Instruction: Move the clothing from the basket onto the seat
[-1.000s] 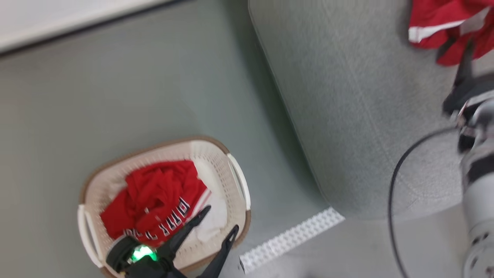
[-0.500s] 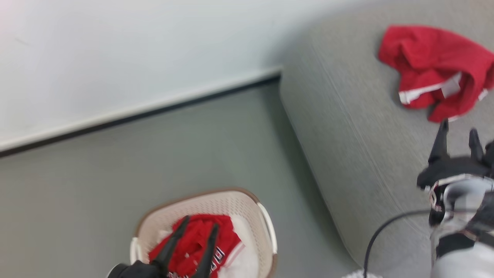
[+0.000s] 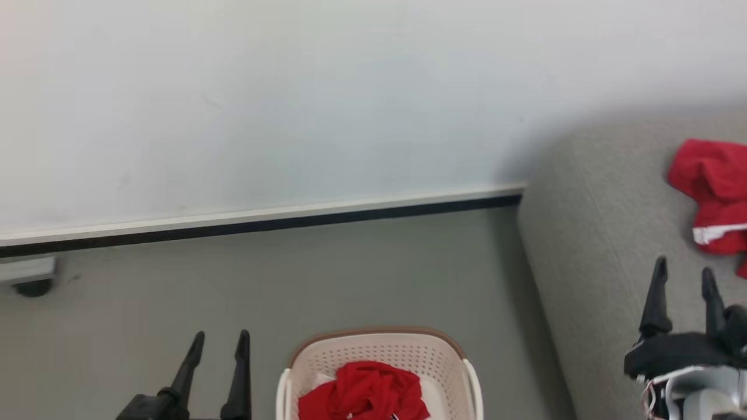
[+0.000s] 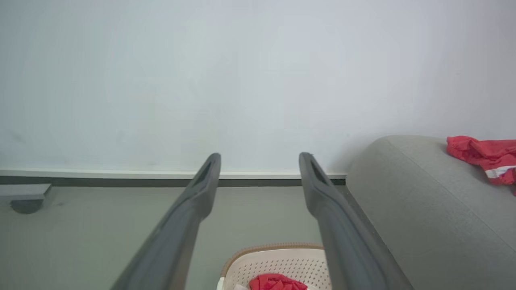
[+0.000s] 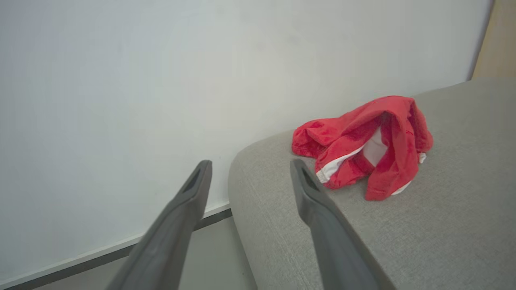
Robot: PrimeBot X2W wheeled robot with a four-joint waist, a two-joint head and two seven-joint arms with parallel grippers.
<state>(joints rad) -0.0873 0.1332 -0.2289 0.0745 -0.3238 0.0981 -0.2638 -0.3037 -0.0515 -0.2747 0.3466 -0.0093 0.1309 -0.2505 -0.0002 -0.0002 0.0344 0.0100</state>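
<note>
The cream perforated basket [image 3: 379,353] with a brown rim stands on the floor at the bottom centre, holding crumpled red clothing [image 3: 365,394]. The same basket [image 4: 278,262] and clothing [image 4: 278,282] show low in the left wrist view. Another red garment [image 3: 709,195] with white trim lies on the grey seat [image 3: 589,245] at the right; it is also seen as red clothing [image 5: 363,147] on the seat [image 5: 443,225]. My left gripper [image 3: 219,341] is open, left of the basket and above the floor. My right gripper [image 3: 683,274] is open over the seat, short of the garment.
A pale wall [image 3: 292,99] with a white and dark baseboard [image 3: 262,221] runs behind the floor. A small grey object [image 3: 26,274] sits by the baseboard at far left. Grey floor [image 3: 350,274] lies between wall, basket and seat.
The head view has swung upward, bringing the wall in and pushing basket and seat to the edges. My left gripper, earlier over the basket's clothing, now stands left of the basket. Both grippers stay open.
</note>
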